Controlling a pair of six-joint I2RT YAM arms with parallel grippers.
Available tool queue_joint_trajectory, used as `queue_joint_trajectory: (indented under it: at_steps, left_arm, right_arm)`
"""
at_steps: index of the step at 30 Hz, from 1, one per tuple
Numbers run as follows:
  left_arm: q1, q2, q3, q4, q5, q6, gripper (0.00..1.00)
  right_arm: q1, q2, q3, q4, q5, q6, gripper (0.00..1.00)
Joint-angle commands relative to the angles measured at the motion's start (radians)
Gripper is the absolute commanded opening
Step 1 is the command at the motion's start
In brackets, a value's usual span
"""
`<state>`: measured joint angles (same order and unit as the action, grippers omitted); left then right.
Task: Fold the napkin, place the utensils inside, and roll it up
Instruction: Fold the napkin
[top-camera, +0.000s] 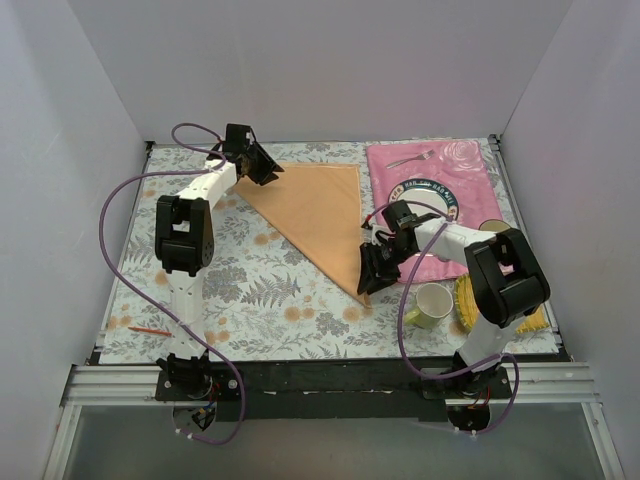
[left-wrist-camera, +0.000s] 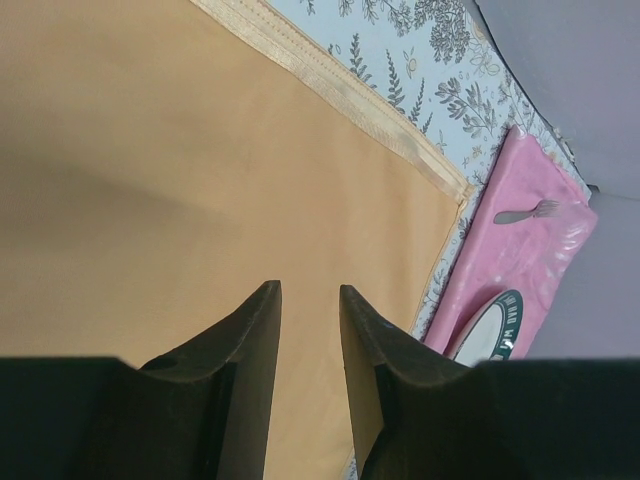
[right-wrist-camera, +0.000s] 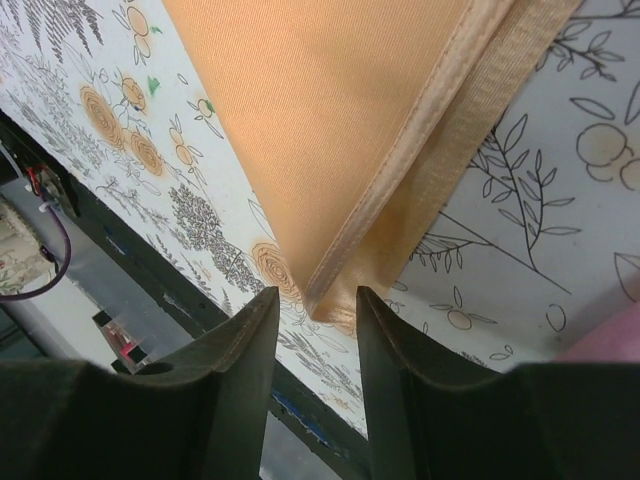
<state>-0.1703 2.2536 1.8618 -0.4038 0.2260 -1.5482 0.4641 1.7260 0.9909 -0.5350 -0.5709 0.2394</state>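
Top: we see the napkin (top-camera: 315, 215) folded into a smooth peach triangle, left claw (top-camera: 262, 168) at its far-left corner, right claw (top-camera: 372, 275) at its near tip, metal fork (top-camera: 410, 158) right of it.
Left wrist: narrow gap, empty.
Right wrist: narrow gap, empty, stitched hem tip just ahead.

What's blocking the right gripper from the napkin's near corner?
Nothing visible. The napkin tip lies on the tablecloth right between the open fingers of the right gripper; the mug sits off to the side.
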Motion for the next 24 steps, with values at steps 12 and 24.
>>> queue_joint_trajectory:
  at_steps: [12, 24]
  left_arm:
    - [0.051, 0.054, 0.086, -0.026, 0.006, -0.001, 0.3]
    - [0.091, 0.09, 0.115, -0.026, -0.022, 0.002, 0.29]
  right_arm:
    - [-0.039, 0.061, 0.052, 0.041, -0.038, 0.029, 0.24]
    - [-0.047, 0.037, 0.019, 0.024, -0.001, 0.031, 0.07]
